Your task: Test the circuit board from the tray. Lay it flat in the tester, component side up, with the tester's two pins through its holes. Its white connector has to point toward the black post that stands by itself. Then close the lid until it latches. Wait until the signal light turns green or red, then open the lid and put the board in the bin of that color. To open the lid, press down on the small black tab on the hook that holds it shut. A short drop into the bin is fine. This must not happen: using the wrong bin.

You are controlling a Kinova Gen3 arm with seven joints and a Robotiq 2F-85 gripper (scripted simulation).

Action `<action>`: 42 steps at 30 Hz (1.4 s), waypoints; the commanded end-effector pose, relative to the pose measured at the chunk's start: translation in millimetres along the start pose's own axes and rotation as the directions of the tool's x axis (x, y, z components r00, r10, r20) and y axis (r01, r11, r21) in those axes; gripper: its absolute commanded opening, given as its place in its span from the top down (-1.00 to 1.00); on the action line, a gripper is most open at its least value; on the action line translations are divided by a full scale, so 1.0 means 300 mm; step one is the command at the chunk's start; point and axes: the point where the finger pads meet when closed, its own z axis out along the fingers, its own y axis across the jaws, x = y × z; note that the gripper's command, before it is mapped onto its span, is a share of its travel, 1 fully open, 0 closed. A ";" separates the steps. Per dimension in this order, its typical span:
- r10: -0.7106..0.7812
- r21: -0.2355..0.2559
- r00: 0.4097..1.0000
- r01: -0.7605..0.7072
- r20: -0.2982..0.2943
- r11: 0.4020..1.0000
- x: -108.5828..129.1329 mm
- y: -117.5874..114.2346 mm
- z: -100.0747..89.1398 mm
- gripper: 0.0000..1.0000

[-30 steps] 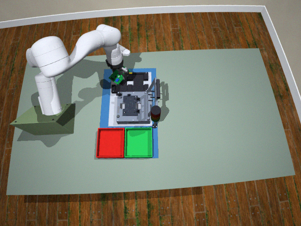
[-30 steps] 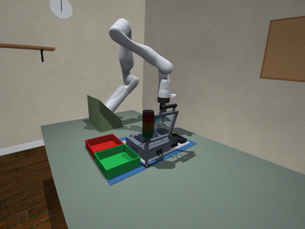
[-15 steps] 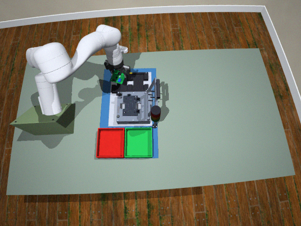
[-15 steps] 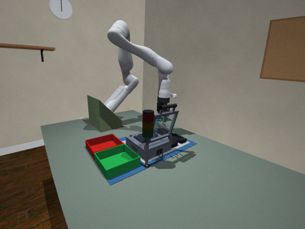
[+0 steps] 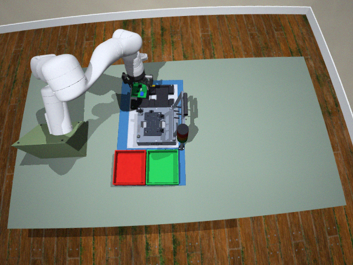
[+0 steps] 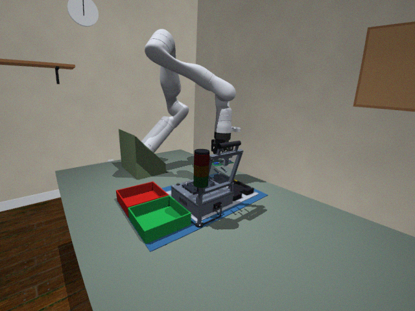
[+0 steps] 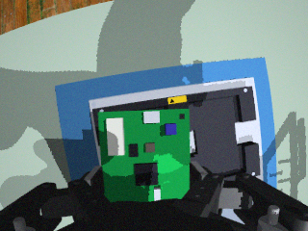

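The green circuit board [image 5: 139,91] is held between my gripper's [image 5: 138,85] fingers, lifted above the left end of the black tray [image 5: 161,95]. In the wrist view the board [image 7: 146,154] fills the middle, component side toward the camera, with its white connector [image 7: 115,137] at its upper left; my gripper [image 7: 146,175] grips its left and right edges, near the lower end. The grey tester [image 5: 154,125] lies just in front of the tray, its nest empty. Its lid [image 5: 178,109] stands open, upright on the right side. The signal light [image 5: 182,133] looks dark, with no lamp lit.
The red bin [image 5: 129,167] and the green bin [image 5: 162,167] stand side by side in front of the tester, both empty. All of it sits on a blue mat. The arm's green base block [image 5: 51,139] is to the left.
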 end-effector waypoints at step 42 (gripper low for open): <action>-0.112 0.001 0.994 0.112 -0.003 0.994 0.001 0.000 0.000 -0.54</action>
